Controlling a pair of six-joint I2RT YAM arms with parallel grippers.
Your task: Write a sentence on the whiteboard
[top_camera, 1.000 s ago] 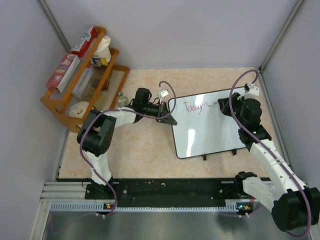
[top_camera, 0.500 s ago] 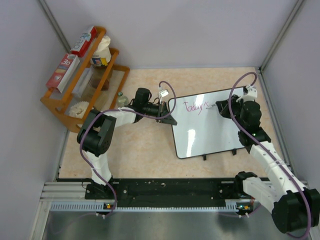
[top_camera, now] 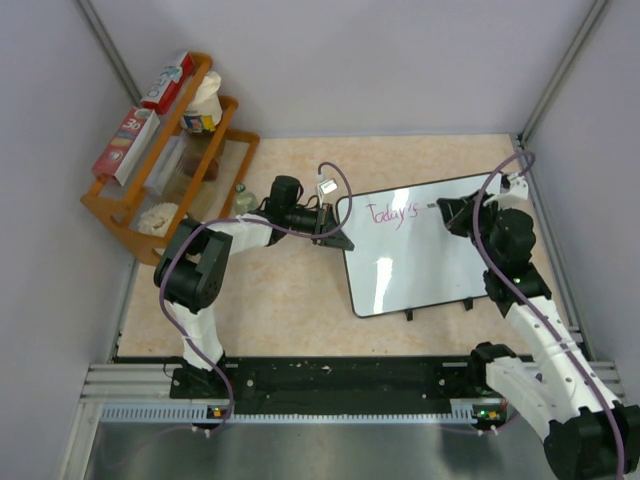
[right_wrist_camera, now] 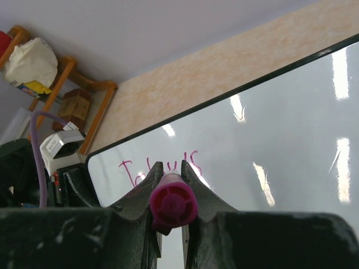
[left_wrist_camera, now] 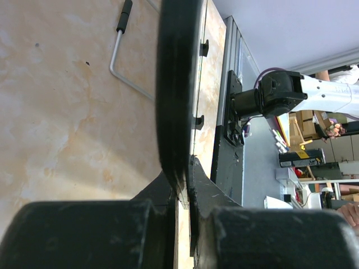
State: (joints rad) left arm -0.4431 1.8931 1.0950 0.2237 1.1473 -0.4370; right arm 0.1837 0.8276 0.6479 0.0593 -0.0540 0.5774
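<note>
Writing the sentence (top_camera: pixel 390 214) is barely started: only "Today's" stands near the far left corner of the whiteboard (top_camera: pixel 425 265), toward the table's (top_camera: pixel 280 300) far right corner. My right gripper (top_camera: pixel 446 213) pinches the pink marker (right_wrist_camera: pixel 173 204) beside that word, and my left gripper (top_camera: pixel 338 234) clamps its left edge. Next, I think, comes "full", after a gap.
</note>
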